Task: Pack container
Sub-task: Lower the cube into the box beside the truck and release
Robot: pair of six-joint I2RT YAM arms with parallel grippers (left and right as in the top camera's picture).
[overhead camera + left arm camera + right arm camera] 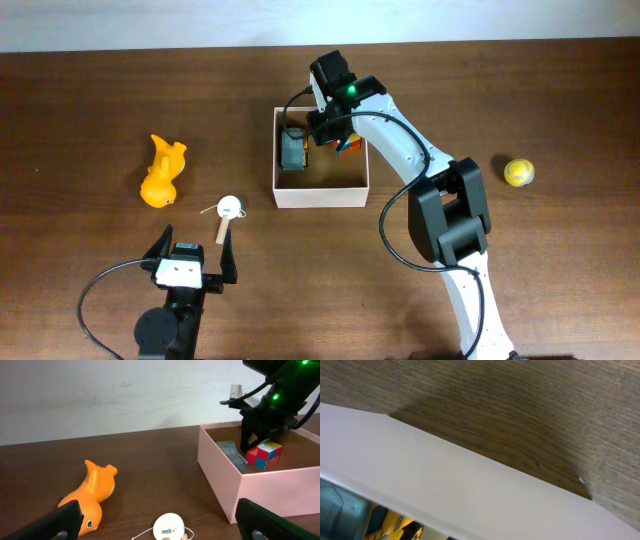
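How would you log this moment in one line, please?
step: packing | right gripper: inside container, at multicoloured cube, grip unclear | left gripper: open | outside: orange toy, yellow ball

Your right arm (450, 210) has white links between blocky black joints, and a green light (352, 93) glows on its black wrist. A thin black cable (384, 215) loops alongside it. Your left arm (165, 325) is black, with a white plate (178, 268) behind the left claw (195, 252), whose two fingers (232, 258) are black and tapered. Another black wire (92, 290) curls beside its base.
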